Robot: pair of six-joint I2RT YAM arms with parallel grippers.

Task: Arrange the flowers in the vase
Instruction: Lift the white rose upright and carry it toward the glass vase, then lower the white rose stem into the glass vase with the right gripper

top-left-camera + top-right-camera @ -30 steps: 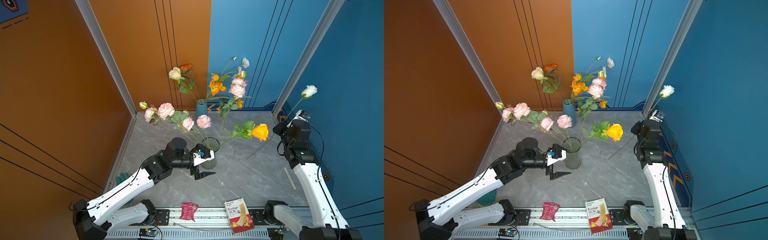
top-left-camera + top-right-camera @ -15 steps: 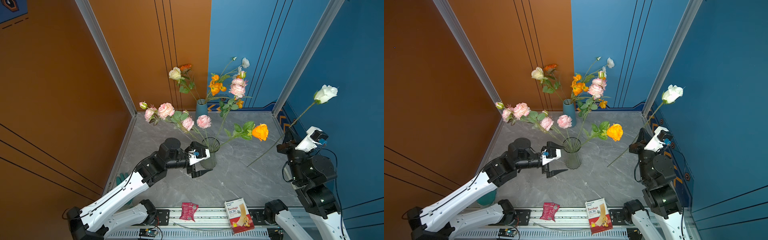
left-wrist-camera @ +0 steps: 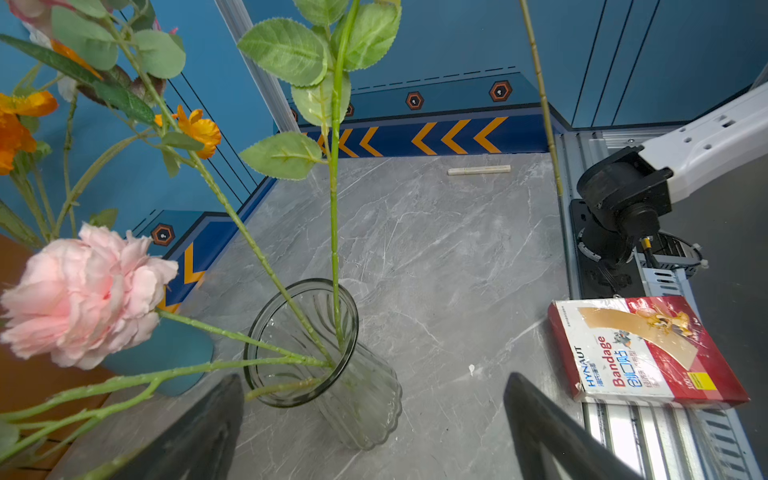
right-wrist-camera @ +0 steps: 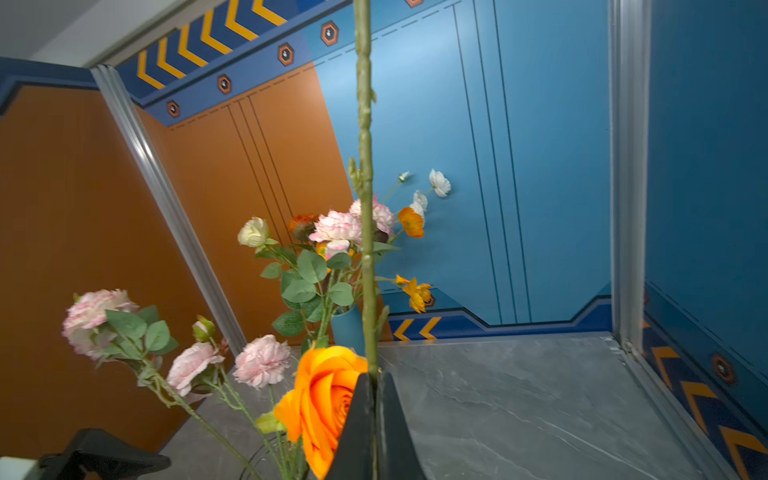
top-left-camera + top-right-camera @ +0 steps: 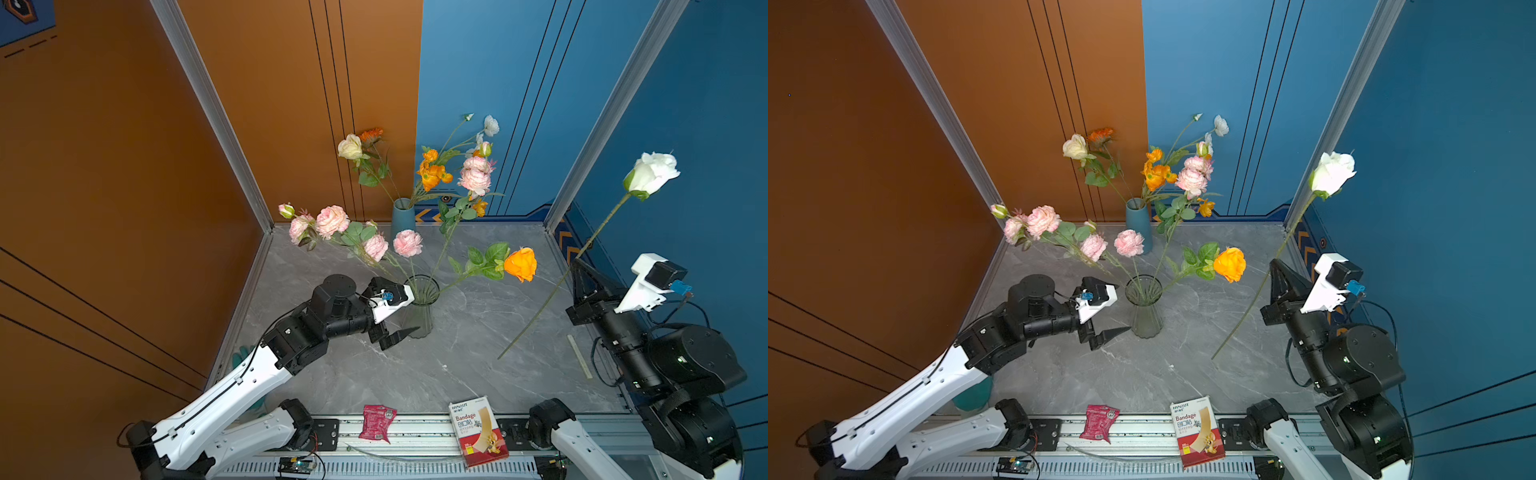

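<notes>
The right hand (image 5: 577, 262) is clenched on the stem of a white rose (image 5: 652, 176), holding it tilted in the air well to the right of the glass vase (image 5: 420, 322) on the tabletop (image 5: 457, 370). The left hand (image 3: 372, 379) stands released just left of that vase, which holds pink peonies (image 5: 332, 220) and an orange rose (image 5: 521, 264)

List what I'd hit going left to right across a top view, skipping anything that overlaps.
red packet → glass vase → orange rose → right gripper → bloom of the white rose it holds by the stem
</notes>
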